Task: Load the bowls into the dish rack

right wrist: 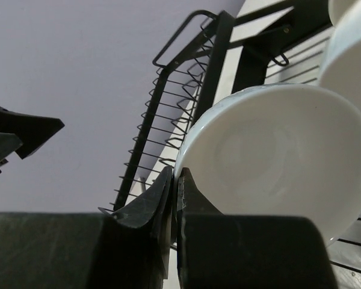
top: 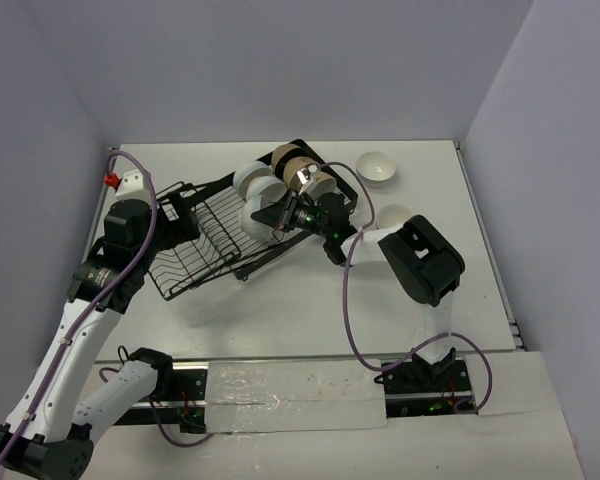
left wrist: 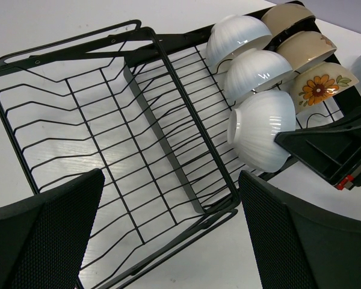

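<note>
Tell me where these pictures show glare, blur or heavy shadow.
Top external view: soft, even light, faint shadow under the dish rack, sheen on the clear tape. Left wrist view: sharp, small glare spots on the white ribbed bowls. Right wrist view: the right gripper is near, dark and soft-edged; the white bowl it pinches looks flat, almost washed out.
</note>
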`<state>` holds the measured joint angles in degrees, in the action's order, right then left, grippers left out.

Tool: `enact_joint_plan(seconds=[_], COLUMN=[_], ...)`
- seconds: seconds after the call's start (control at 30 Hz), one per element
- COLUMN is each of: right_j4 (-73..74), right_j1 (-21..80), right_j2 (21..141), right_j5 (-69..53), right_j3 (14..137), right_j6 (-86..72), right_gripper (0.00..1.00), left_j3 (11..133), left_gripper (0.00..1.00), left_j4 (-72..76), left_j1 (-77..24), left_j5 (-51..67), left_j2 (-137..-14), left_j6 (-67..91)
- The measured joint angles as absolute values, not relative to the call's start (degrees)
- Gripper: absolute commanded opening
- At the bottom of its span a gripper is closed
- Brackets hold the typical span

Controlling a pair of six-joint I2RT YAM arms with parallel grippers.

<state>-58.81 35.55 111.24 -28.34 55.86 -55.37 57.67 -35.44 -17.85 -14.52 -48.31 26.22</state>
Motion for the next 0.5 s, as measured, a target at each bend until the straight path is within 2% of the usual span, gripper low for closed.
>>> enact_joint_plan(seconds=[0.5], right_j4=[-62.78], right_j1=[34.94], right_j2=[113.71], right_j5=[-25.32], right_j3=[52.97], right_j6=[-57.74], right_gripper=[0.00], left_j3=[57.67], left_gripper=[0.99], left_j4=[-35.48], left_j1=[-17.85], left_j5=[-14.90], left_j2=[-48.60], left_j6=[26.24])
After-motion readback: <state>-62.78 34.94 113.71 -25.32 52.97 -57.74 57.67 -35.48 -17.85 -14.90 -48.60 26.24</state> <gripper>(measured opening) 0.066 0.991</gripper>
